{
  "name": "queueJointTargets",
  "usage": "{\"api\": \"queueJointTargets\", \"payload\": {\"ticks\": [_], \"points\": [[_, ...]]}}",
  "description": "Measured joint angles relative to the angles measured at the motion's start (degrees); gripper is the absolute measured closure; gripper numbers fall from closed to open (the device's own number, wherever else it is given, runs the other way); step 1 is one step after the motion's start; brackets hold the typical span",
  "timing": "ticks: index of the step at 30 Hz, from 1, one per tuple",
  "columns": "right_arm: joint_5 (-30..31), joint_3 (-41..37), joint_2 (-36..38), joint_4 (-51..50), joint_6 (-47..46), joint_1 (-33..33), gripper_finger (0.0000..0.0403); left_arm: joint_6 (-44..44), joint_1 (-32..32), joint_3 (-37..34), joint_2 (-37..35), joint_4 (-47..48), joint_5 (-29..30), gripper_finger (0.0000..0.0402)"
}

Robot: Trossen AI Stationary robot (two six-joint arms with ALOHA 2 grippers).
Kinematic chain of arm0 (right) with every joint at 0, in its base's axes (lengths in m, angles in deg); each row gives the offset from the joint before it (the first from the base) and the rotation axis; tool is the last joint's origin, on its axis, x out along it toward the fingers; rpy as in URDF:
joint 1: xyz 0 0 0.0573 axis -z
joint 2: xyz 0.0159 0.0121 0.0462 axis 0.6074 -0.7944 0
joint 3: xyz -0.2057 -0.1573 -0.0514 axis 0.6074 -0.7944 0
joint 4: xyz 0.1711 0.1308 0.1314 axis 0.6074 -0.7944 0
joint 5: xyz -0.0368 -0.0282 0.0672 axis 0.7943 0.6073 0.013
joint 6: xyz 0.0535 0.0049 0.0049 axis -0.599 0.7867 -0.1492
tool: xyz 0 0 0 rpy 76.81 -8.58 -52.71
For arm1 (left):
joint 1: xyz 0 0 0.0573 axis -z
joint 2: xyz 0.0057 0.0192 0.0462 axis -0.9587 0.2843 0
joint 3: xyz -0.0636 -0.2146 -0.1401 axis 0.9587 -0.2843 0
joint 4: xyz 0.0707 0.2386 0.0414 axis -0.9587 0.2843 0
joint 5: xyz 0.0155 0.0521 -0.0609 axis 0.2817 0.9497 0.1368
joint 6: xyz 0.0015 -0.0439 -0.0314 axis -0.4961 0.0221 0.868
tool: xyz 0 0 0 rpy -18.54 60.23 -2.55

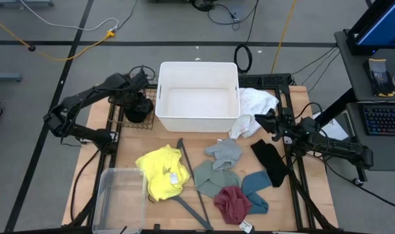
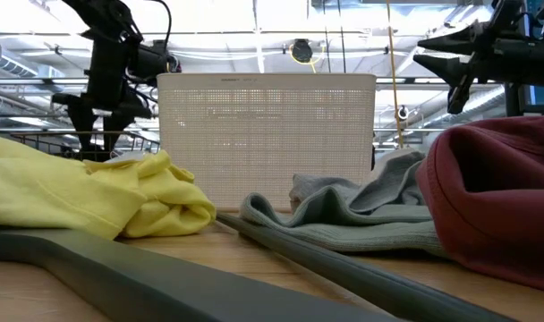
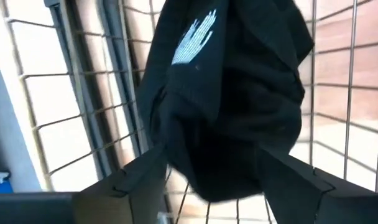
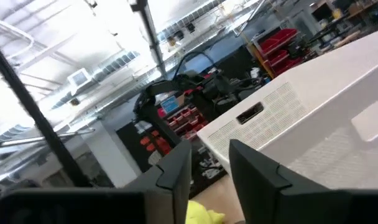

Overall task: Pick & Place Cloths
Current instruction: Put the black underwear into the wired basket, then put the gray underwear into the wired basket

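My left gripper (image 3: 217,180) points down over a wire rack (image 1: 119,117) left of the white bin (image 1: 197,68). It is open, with a black cloth (image 3: 232,106) between its fingers, lying bunched on the rack. My right gripper (image 4: 211,165) hovers right of the bin beside the white cloth (image 1: 257,103), open a little and holding nothing. On the wood lie the yellow (image 1: 162,172), grey (image 1: 225,151), sage green (image 1: 216,180), teal (image 1: 256,188), maroon (image 1: 233,203) and a second black cloth (image 1: 270,161). My left gripper's fingers (image 3: 139,180) stand on either side of the black cloth's lower end (image 3: 207,180), coming from above. The cloth rests on the wire rack. Whether the fingers touch it, I cannot tell.
A thin dark grey hanger (image 1: 188,175) lies between the yellow and sage green cloths. A clear plastic container (image 1: 119,195) sits at the near left corner. The white cloth drapes over the table frame at the bin's right corner. Cables and a desk stand beyond the table's right edge.
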Motion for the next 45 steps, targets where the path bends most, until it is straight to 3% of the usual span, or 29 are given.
{"api": "queueJointTargets", "payload": {"ticks": [7,13,23,27,32,36,45], "points": [[-7.92,0.25,0.02,5.35,-0.13,0.0,0.0269,1.93,0.04,6.56,-0.06,3.83,1.93,0.0151],[-13.83,2.99,0.0,4.13,1.63,0.0,0.0274,0.85,1.67,15.2,-0.06,3.73,0.51,0.0151],[-14.09,8.31,-0.04,-4.72,9.44,-0.02,0.0304,-4.05,6.46,26.98,-0.59,2.92,-0.54,0.0151],[-14.09,11.4,-0.08,-11.65,11.79,-0.02,0.0326,-10.89,9.94,27.91,-2.43,0.31,-3.9,0.0151],[-14.1,16.45,-1.34,-21.48,15.01,-0.02,0.0364,-14.46,14.25,27.91,-4.64,-3.26,-10.11,0.0151],[-14.11,19.82,-3.43,-25.79,15.85,-0.02,0.0396,-16.8,18.11,27.91,-6.46,-8.03,-11.57,0.0151],[-17.15,24.94,-10.38,-27.19,17.66,-0.04,0.0402,-22.53,26.68,27.91,-9.65,-19.69,-11.57,0.0151]]}}
